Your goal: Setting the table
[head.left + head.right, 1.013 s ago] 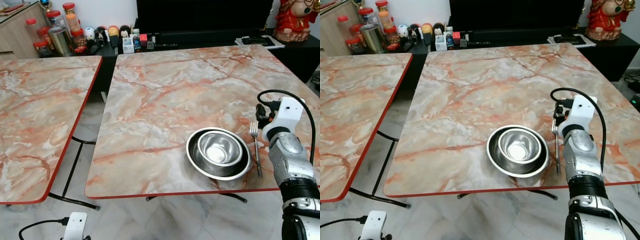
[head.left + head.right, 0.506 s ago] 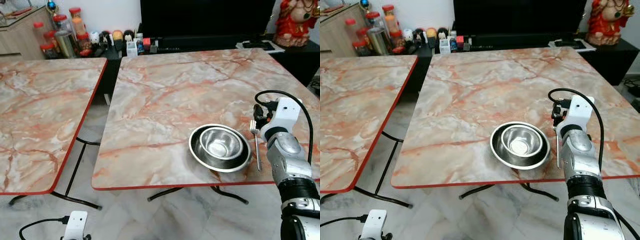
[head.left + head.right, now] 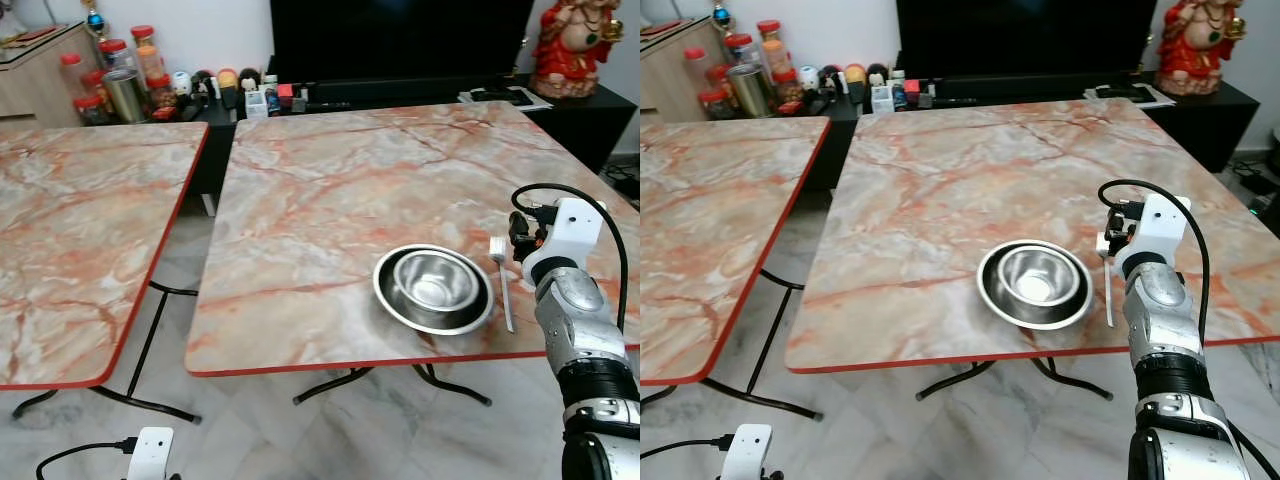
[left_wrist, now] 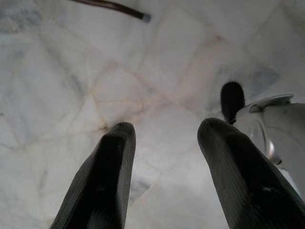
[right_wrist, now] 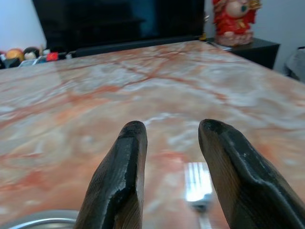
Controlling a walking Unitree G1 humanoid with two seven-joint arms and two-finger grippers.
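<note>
Already the setting sits close to the near edge of the table (image 3: 330, 190), around the middle of that edge. Nearest the robot, the left gripper (image 4: 164, 143) hangs idle over the floor (image 4: 143, 71), its fingers parted with nothing between them. To the right of the bowls the right gripper (image 5: 172, 143) hovers low above the marble, its two fingers (image 5: 121, 186) spread apart and empty, the head of the fork (image 5: 197, 183) lying just below and between them. That fork lies on the surface just right of the bowls (image 3: 435, 288), apart from the rim, its handle pointing at the near edge and its tines towards the far edge. The bowls are two steel ones, the smaller nested inside the larger.

The main risk, as I judge it, is the arm: it stands right beside the fork, and a careless sweep or drop of the wrist could knock the fork askew, push it against the bowls, or drag it off the near edge. The bowls are near enough to that edge that a bump from the forearm could slide them over. Beyond the far edge, jars (image 3: 125, 75) and small ornaments crowd a dark shelf, well apart from all this.
</note>
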